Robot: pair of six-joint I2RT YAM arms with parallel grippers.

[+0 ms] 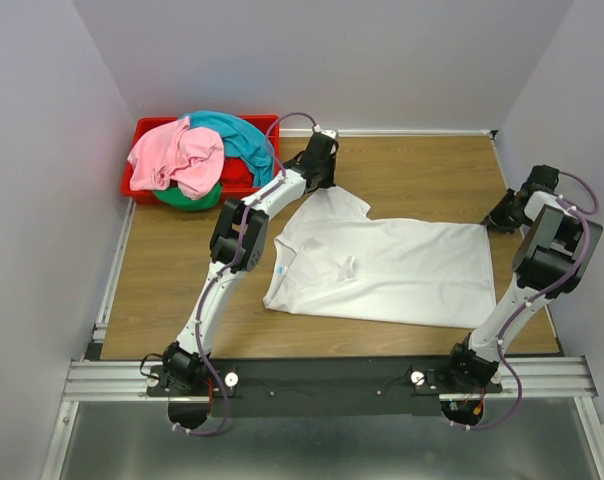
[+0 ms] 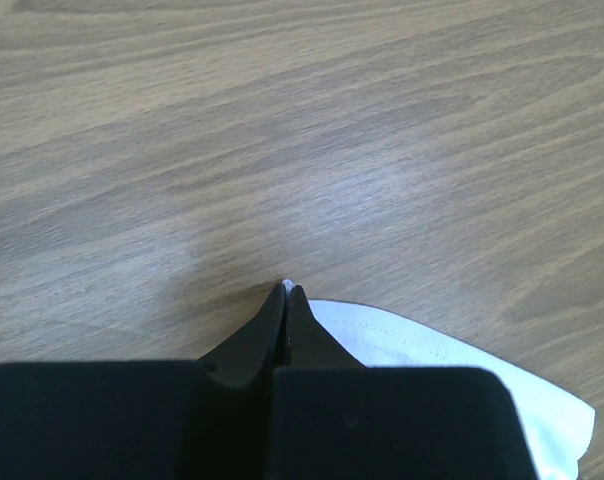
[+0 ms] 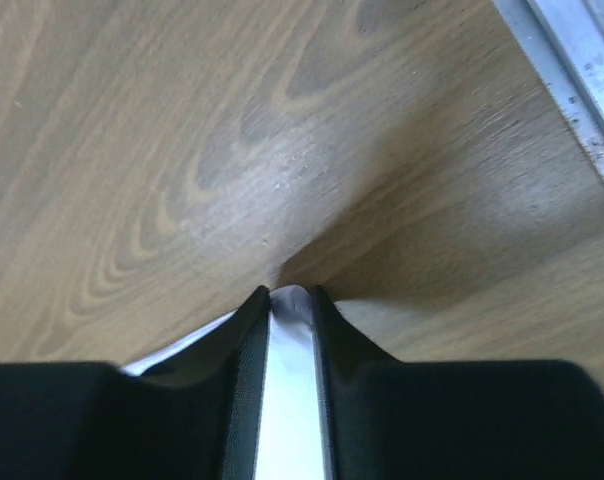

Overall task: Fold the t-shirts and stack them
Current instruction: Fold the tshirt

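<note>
With the left claw [image 2: 287, 292] shut tight, pinches a sleeve tip of the one white shirt [image 1: 402, 265]; with the right claw [image 3: 290, 295], clamps its hem corner. Lies spread on the desk [image 1: 182, 290], unfolded; no stack yet. Leaves four heaped in one bin [image 1: 147, 127]: pink shirt [image 1: 177, 155], teal shirt [image 1: 242, 135], green shirt [image 1: 187, 200], probably one red shirt [image 1: 239, 172], hard to tell from the bin's wall.

The t-shirt [image 1: 382, 265] is white, the table [image 1: 182, 270] wood-grained brown, the bin [image 1: 148, 127] red.
</note>
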